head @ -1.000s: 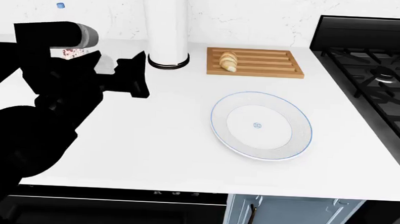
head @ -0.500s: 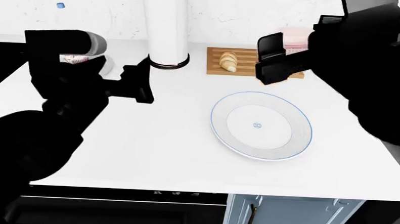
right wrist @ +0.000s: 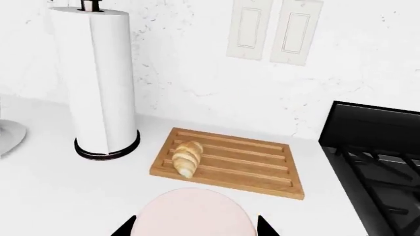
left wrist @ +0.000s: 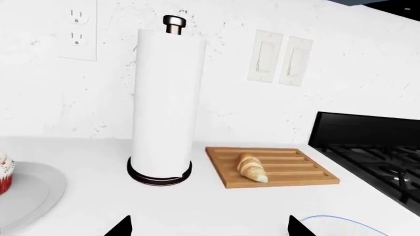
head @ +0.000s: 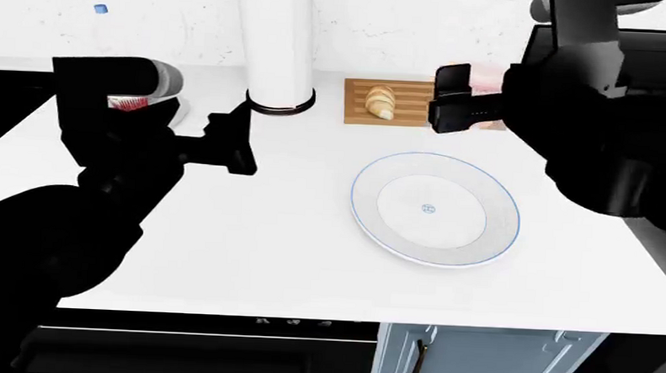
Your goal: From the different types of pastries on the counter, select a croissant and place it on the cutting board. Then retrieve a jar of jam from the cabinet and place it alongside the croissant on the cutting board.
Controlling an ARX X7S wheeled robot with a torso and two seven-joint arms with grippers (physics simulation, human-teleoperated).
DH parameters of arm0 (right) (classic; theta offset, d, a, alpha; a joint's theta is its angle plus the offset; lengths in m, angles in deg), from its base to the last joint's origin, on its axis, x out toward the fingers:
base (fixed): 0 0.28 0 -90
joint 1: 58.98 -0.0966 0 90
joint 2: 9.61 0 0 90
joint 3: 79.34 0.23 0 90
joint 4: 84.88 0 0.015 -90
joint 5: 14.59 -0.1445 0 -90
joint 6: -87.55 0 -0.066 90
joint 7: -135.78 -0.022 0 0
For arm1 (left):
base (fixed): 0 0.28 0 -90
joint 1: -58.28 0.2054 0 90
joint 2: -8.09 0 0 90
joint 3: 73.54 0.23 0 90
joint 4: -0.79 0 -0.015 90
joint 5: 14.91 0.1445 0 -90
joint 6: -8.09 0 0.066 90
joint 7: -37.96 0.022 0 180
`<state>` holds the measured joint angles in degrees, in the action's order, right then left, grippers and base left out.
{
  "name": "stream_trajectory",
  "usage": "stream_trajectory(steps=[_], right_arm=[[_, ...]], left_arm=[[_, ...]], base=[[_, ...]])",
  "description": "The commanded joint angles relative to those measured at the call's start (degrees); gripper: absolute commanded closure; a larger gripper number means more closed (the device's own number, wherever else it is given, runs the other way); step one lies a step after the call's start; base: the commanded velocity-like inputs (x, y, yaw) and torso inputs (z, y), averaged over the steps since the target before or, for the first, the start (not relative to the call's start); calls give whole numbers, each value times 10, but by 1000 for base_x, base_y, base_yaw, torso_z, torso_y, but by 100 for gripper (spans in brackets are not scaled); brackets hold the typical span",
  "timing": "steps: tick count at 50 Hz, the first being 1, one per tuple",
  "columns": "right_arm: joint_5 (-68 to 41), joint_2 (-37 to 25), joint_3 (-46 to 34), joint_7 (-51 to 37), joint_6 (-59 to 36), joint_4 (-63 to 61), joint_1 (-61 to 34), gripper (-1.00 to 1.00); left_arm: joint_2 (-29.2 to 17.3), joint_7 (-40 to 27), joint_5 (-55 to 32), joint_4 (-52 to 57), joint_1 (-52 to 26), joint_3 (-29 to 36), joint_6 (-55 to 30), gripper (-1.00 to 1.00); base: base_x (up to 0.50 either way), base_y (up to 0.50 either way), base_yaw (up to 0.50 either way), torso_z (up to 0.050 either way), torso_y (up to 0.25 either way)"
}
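I see the ridged golden-brown croissant (head: pixel 380 102) on the left part of the grooved rectangular wooden cutting board (head: pixel 409 116), at the back of the flat white counter (head: pixel 274 234). The tall white paper-towel roll (head: pixel 276 45) stands left of it; the round blue-rimmed plate (head: pixel 435 209) lies in front.

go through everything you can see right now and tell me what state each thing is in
croissant: lying on the cutting board, near its paper-towel end
jar of jam: held in the right gripper, above the counter
left gripper: jaws open, empty
cupcake: upright on a grey plate
white plate: empty
paper towel roll: upright
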<state>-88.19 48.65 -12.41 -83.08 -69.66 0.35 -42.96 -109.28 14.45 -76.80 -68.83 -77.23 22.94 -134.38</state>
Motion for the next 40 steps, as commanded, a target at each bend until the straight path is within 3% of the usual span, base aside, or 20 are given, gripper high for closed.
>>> stream_trajectory(steps=[1, 11, 20, 27, 40], right_arm=[[148, 17, -33, 134, 132, 126, 6, 100], [242, 93, -88, 264, 250, 364, -41, 100], [329, 220, -113, 433, 457, 790, -166, 100], [403, 229, -34, 435, 454, 797, -166, 100], [675, 270, 184, 439, 433, 798, -156, 100]], left_arm=[[-2, 9, 5, -10, 3, 1, 9, -100], [5, 14, 13, -21, 0, 13, 15, -100], [7, 20, 20, -28, -2, 20, 20, -100], [9, 29, 30, -41, -1, 26, 29, -100], [3, 30, 32, -32, 4, 28, 32, -100]], base=[[0, 0, 0, 0, 0], [0, 0, 0, 0, 0], [0, 0, 0, 0, 0], [0, 0, 0, 0, 0], [0, 0, 0, 0, 1]])
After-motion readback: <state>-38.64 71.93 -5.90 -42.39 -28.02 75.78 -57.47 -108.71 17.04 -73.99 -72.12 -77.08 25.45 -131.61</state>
